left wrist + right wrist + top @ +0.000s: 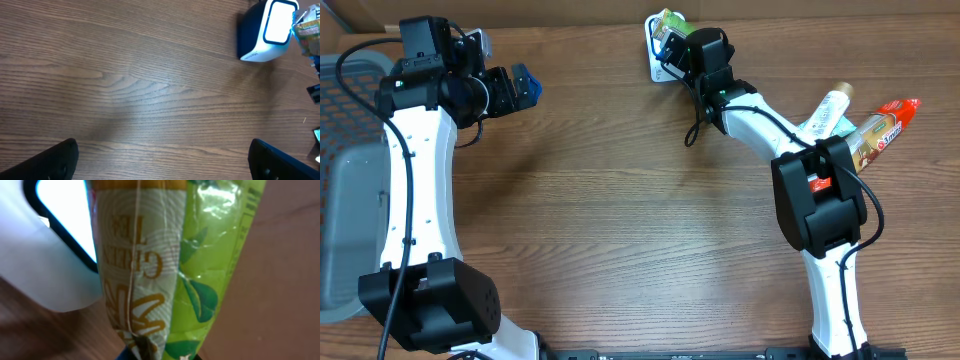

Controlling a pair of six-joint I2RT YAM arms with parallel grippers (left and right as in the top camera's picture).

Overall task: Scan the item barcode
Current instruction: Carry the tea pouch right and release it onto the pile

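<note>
Packet of green tea point(150, 265) is clamped at one end by the right tool point(677, 42), closed tight, and is held just beside the white scanner point(262, 32) at the far edge of the surface point(620, 220). The left tool point(523, 86) is spread fully wide, nothing held, above bare wood.

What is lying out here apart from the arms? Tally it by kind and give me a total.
Scanner: 1
Packets: 3, the green tea packet, the red-tipped packet and a light-blue packet
White tube: 1
Grey basket: 1
Total: 6
</note>
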